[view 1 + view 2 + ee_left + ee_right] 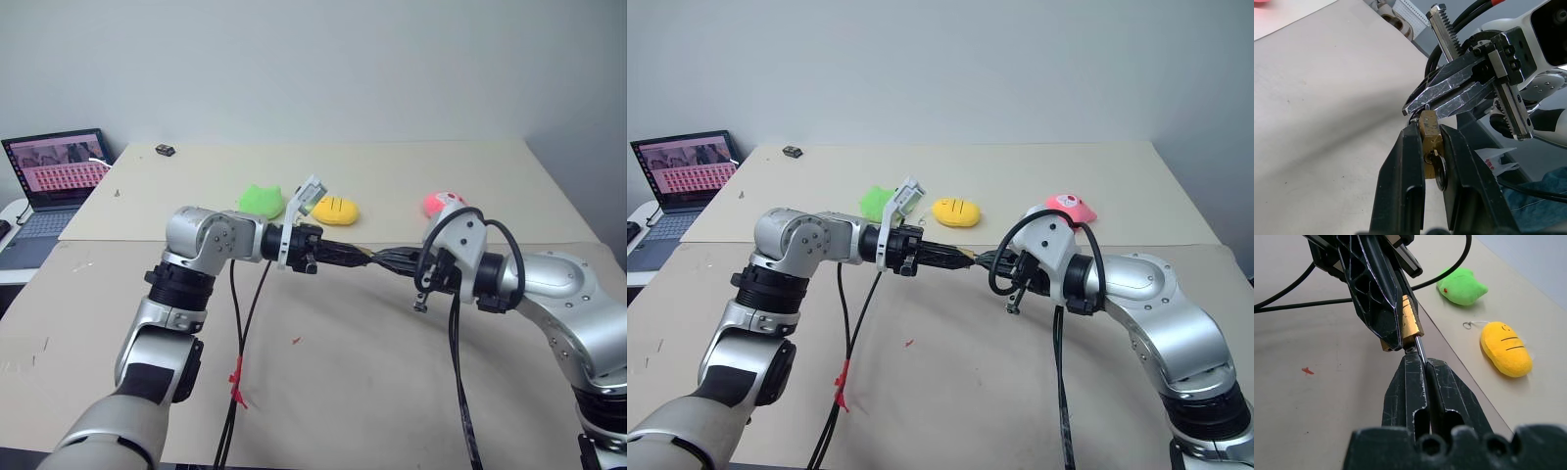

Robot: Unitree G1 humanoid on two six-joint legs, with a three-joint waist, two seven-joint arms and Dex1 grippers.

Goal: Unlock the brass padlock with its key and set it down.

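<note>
The brass padlock (1430,139) is held above the table between the black fingers of my left gripper (1428,128), which is shut on its body. A dark key (1440,175) sticks out of the padlock's lower end between those fingers. My right gripper (1423,360) comes from the opposite side and is shut on the padlock's thin silver shackle (1420,349). In the left eye view the two grippers meet tip to tip over the middle of the table, the left gripper (355,254) and the right gripper (388,258), with a glint of the padlock (365,252) between them.
Behind the grippers, a green plush (261,201), a yellow plush (336,210) and a pink plush (443,203) lie on the beige table (323,382). A laptop (59,176) stands at the far left, and a small black object (165,150) lies at the back. Black cables (245,323) hang from both wrists.
</note>
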